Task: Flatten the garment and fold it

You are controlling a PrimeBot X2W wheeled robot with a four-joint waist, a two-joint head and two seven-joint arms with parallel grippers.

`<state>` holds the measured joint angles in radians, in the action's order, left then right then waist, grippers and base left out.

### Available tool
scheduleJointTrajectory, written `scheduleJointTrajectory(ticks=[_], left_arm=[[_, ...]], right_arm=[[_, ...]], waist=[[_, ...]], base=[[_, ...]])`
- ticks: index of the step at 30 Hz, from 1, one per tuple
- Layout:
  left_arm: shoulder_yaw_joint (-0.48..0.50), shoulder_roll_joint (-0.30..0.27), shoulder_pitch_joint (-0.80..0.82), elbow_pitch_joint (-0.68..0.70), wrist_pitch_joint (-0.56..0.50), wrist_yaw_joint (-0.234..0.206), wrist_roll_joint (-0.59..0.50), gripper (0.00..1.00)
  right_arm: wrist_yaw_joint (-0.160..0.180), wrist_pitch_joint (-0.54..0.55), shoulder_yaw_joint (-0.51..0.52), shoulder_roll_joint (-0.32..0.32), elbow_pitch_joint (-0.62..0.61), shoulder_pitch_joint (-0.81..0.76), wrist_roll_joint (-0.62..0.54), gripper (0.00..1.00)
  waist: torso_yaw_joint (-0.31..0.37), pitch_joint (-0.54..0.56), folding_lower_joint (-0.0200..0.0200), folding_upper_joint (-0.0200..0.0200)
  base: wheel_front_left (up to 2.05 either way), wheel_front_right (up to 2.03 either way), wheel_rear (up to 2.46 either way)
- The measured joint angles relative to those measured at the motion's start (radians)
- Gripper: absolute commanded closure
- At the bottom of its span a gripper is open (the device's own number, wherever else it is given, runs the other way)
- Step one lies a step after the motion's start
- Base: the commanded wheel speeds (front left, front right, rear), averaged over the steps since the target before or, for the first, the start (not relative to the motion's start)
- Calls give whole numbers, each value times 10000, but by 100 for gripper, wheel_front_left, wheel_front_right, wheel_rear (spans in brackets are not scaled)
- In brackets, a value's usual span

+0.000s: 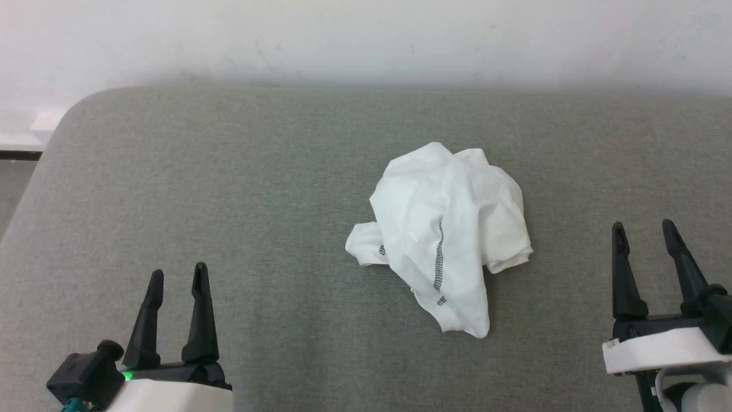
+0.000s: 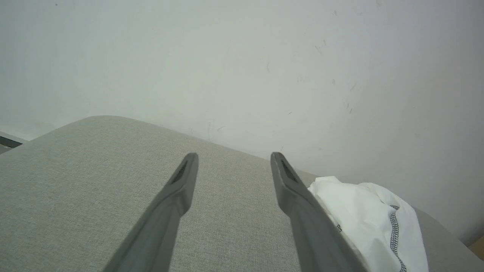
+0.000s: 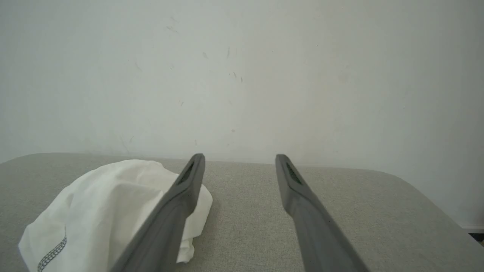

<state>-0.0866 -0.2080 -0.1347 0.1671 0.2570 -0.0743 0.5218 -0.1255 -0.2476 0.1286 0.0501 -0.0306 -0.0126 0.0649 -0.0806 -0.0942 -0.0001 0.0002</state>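
The garment (image 1: pixel 443 232) lies crumpled in a white heap on the grey fabric surface (image 1: pixel 229 200), a little right of centre, with dark zigzag stitching showing on its front fold. My left gripper (image 1: pixel 176 277) is open at the lower left, well apart from the heap. Open as well, my right gripper (image 1: pixel 643 230) stands at the lower right, to the side of the heap without touching it. The left wrist view shows the garment (image 2: pixel 372 221) beyond the open left gripper (image 2: pixel 233 160). In the right wrist view the garment (image 3: pixel 102 211) sits left of the open right gripper (image 3: pixel 239 160).
A pale wall (image 1: pixel 366 40) runs right behind the surface's far edge. The surface's rounded corner (image 1: pixel 86 106) is at the upper left, with a strip of floor (image 1: pixel 14 177) beyond it. Bare grey fabric surrounds the heap on all sides.
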Motion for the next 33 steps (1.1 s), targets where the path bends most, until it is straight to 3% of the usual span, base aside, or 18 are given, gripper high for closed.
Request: scheduleJointTrajectory(ticks=[8, 13, 17, 21, 28, 33], left_arm=[[619, 871, 256, -242, 0, 1007, -771, 0], [838, 1166, 446, -412, 0, 1398, -915, 0], [817, 1335, 780, -637, 0, 1630, -915, 0], [658, 1444, 1172, -951, 0, 1799, -911, 0], [447, 1517, 1522, -1381, 0, 1894, -894, 0], [451, 1519, 1653, -1569, 0, 1965, -840, 0]], right_arm=[[0, 1751, -207, 0, -272, 1504, -322, 0], [-2, 4151, -848, 50, -301, 3494, -671, 0], [-2, 6328, -1149, 621, 541, 4845, -410, 0], [0, 8032, -1037, 679, 1609, 5527, 15, 0], [2, 9145, -568, 665, 3191, 5701, -38, 0], [2, 9244, -355, 558, 4075, 5700, -199, 0]], waist=[[-324, -289, 1, 0], [-421, -720, 1, 0], [-531, -1163, 2, 0], [-733, -1588, 3, 0], [-1358, -2053, 3, 0], [-1732, -2312, 3, 0]], base=[[0, 0, 0], [0, 0, 0], [0, 0, 0], [0, 0, 0], [0, 0, 0], [0, 0, 0]])
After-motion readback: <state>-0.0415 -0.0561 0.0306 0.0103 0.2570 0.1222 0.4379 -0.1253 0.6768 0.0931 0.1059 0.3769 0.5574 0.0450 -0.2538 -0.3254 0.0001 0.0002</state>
